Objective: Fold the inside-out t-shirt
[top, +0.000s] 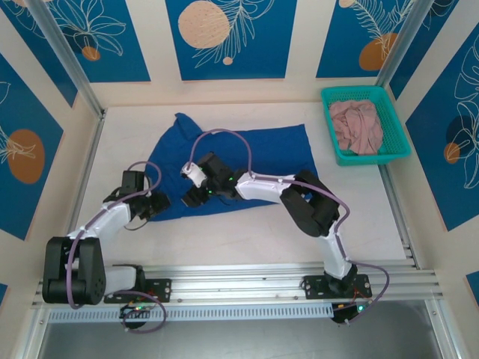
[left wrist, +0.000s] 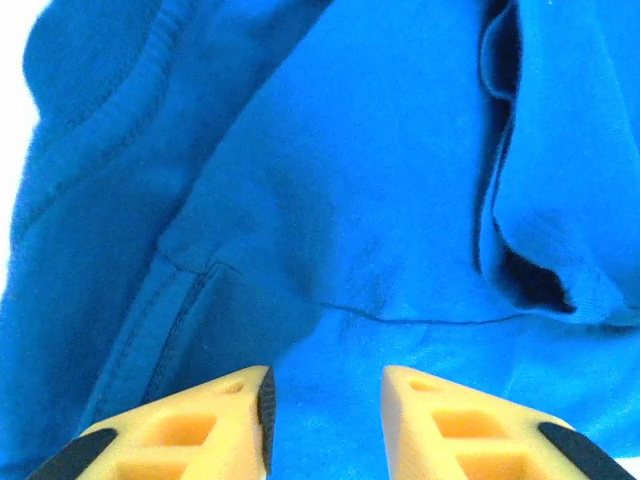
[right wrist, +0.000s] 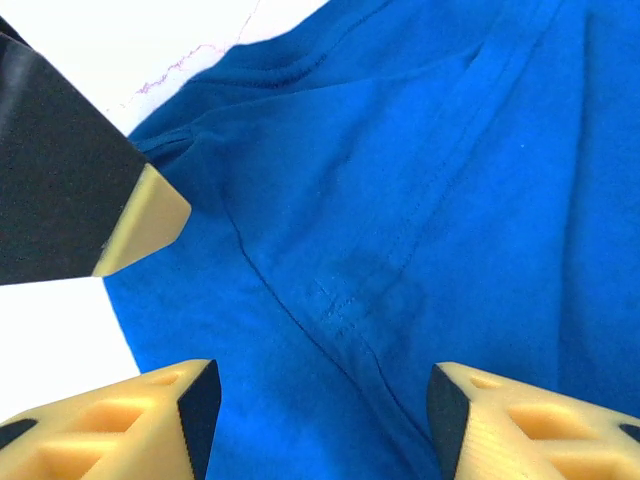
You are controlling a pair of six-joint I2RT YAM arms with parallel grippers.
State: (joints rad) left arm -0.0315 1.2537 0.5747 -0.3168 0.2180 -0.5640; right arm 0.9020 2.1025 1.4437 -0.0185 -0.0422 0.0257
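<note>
Top external shows the inside-out t-shirt spread out, left gripper narrowly apart and right gripper wide apart over its near-left edge, likely poised to pinch 1 fold.

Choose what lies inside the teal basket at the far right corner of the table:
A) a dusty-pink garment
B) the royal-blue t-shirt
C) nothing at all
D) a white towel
A: the teal basket holds a crumpled dusty-pink garment, while the royal-blue t-shirt lies spread outside it, to its left.
</note>
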